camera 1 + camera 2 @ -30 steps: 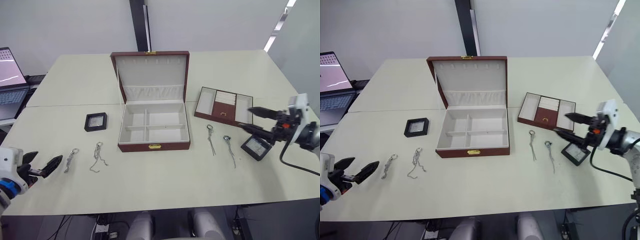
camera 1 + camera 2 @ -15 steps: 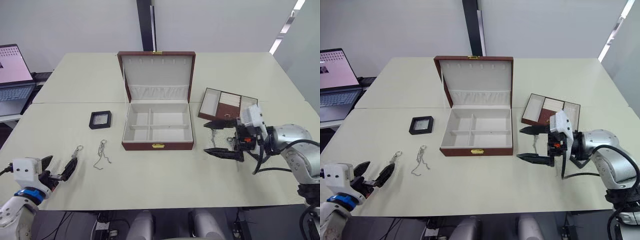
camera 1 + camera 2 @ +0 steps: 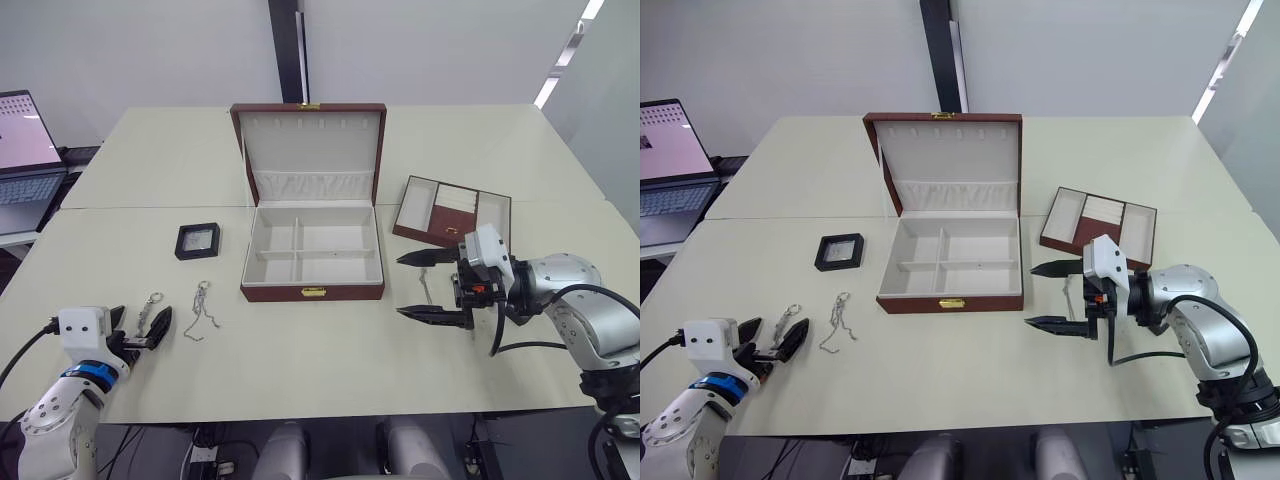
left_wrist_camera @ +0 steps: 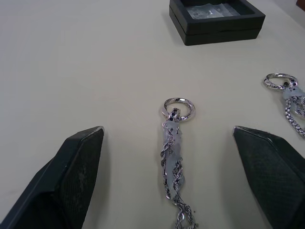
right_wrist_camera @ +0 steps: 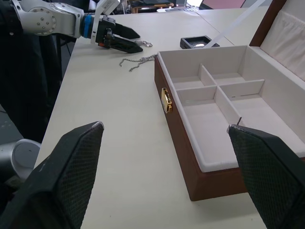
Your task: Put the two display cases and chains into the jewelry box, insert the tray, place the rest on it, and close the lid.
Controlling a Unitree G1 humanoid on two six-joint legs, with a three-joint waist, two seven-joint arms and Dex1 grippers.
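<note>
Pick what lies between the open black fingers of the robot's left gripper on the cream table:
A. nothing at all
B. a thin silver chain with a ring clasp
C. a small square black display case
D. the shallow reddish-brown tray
B: in the left wrist view the thin silver chain with a ring clasp lies on the table between the left gripper's spread fingers, not yet gripped.

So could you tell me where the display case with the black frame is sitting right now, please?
In the left eye view the display case lies flat on the table on the robot's left, beside the open jewelry box and beyond the two chains.
</note>
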